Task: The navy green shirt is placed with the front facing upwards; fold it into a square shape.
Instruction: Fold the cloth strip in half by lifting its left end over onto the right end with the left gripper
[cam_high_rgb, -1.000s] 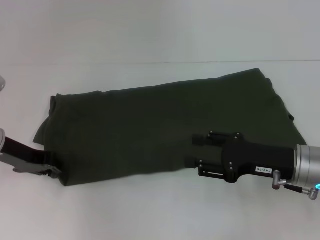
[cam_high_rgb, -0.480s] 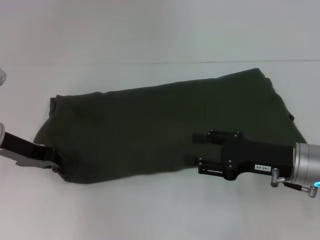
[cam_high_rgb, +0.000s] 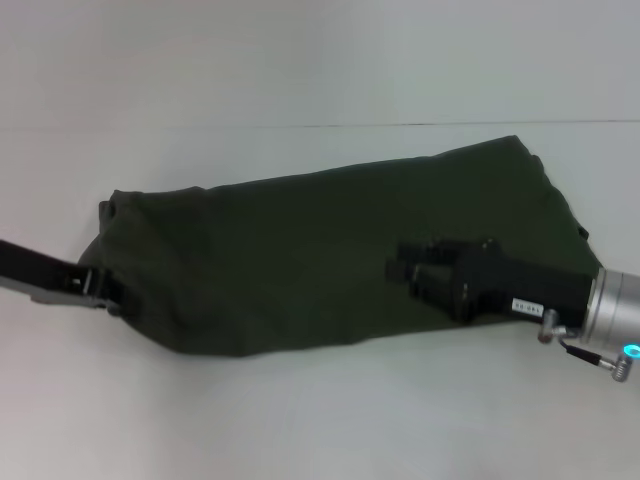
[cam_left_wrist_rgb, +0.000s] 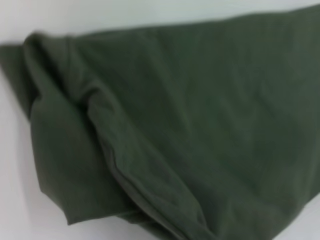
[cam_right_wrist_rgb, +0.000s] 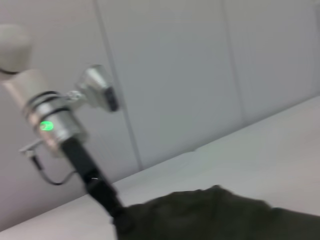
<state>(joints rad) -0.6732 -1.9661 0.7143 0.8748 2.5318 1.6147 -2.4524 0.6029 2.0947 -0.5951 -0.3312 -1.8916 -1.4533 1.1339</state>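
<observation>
On the white table (cam_high_rgb: 300, 420) (pale wall behind), the left end effector (cam_high_rgb: 108, 292) pinches the navy green shirt (cam_high_rgb: 320, 260).

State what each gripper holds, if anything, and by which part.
The left gripper grips the navy green shirt at its left end. The right gripper is over the shirt; it holds nothing.

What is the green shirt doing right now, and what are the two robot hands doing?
navy green shirt: folded into a long band lying on the white table, print hidden, left end bunched up and lifted off the table.
left gripper: at the shirt's left end, touching the cloth.
right gripper: over the shirt's right half, pointing left.
</observation>
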